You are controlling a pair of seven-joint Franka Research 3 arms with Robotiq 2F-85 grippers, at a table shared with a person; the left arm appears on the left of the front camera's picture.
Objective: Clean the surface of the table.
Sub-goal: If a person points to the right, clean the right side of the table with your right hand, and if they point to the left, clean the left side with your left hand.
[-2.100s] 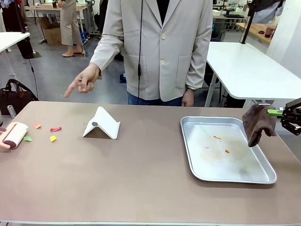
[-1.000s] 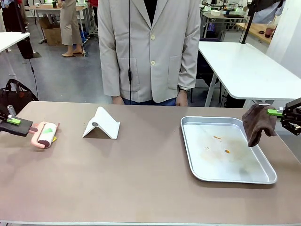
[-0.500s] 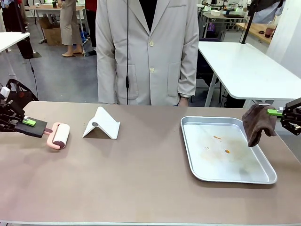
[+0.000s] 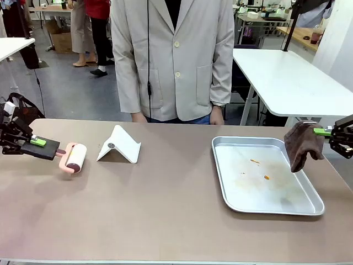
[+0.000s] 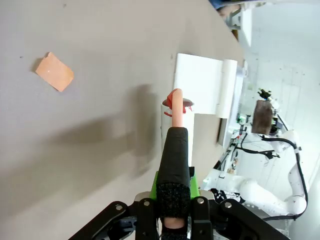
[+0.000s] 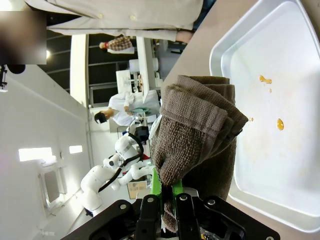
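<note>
Table (image 4: pixel 165 215) bears a tray (image 4: pixel 266 208). Left gripper (image 4: pixel 35 142) is clamped tight on the handle of a lint roller (image 4: pixel 76 157) near the table's left end; right gripper (image 4: pixel 324 132) pinches a cloth (image 4: pixel 302 144) by the tray.

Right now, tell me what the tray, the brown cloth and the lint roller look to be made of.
The metal tray looks like bare aluminium or steel: a dull silvery sheen with soft reflections. The brown cloth looks like terry-type fabric, with a looped nap and soft folds. The lint roller has a pink handle, probably plastic, smooth and evenly coloured. What covers its pale drum I cannot tell.
</note>
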